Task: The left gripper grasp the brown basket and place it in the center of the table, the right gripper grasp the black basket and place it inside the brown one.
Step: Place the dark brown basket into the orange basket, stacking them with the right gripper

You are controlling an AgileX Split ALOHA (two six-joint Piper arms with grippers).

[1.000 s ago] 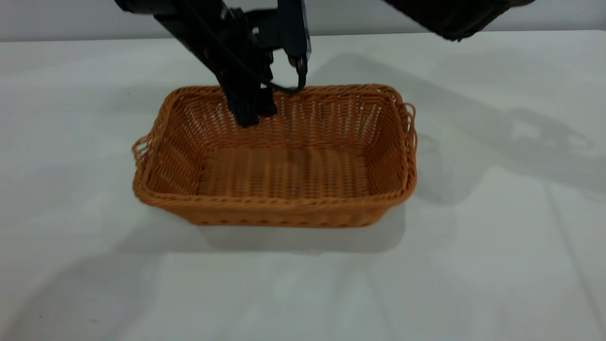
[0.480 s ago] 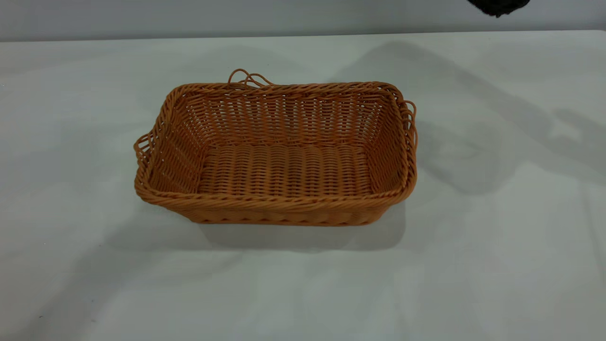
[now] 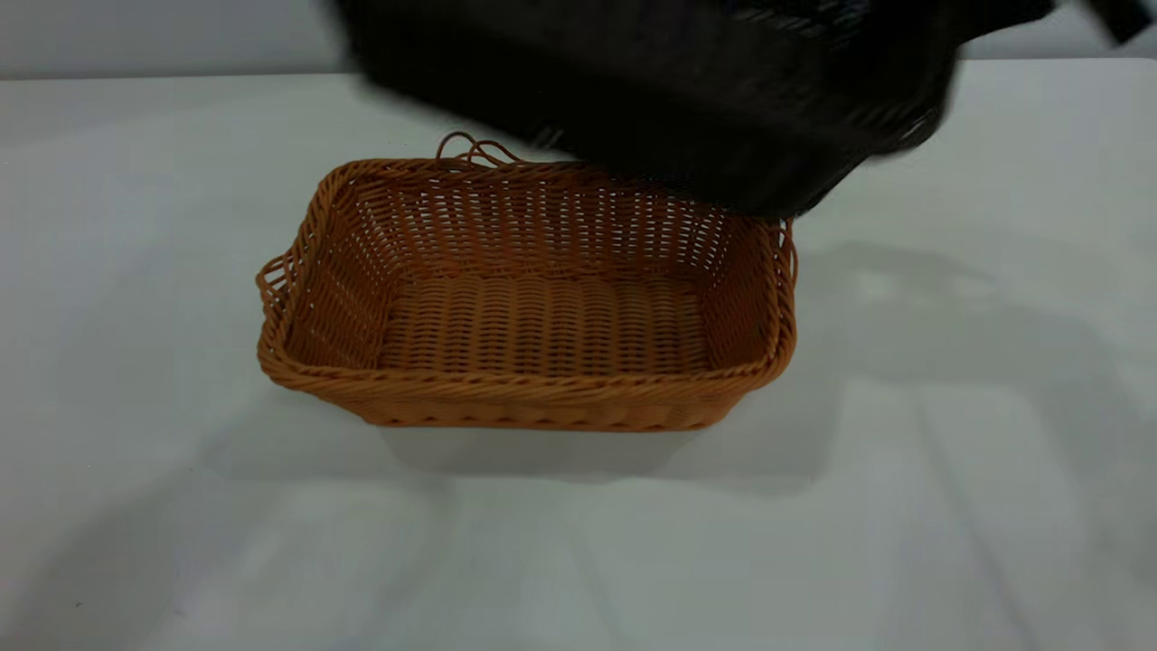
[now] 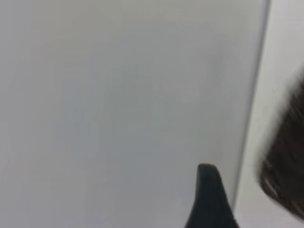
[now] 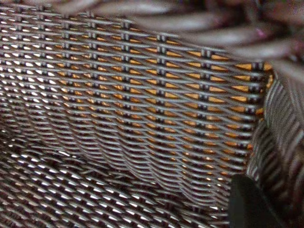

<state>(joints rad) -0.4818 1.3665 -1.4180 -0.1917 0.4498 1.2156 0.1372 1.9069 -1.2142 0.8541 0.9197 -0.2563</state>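
Brown basket (image 3: 529, 298): rests upright on the desk (image 3: 949, 506) near its centre, long side toward the exterior camera. The interior holds nothing. Small looped handles show at both short ends and at the far rim.

Black basket (image 3: 651, 86): airborne, above and behind the far-right part of the brown basket. It is tilted, with its lowest corner just above the brown basket's far-right rim. In the exterior view it overlaps that rim and hides it. Contact between the two baskets cannot be determined.

Right gripper (image 5: 249, 202): shows in part at the top right of the exterior view, and in the right wrist view as a single dark fingertip against the black basket's weave. The weave fills that view, and the brown basket's orange shows through the gaps. The second finger is hidden, but the fingers are nearly closed. The grip itself does not show in any view.

Left gripper (image 4: 209, 199): shows only in the left wrist view, as one dark fingertip against the plain grey wall behind the desk. Whether its fingers are apart or together cannot be determined. An edge of the black basket (image 4: 285, 166) appears at the side of that view.

Desk: pale, matte, carrying the brown basket and soft shadows to the right of it.
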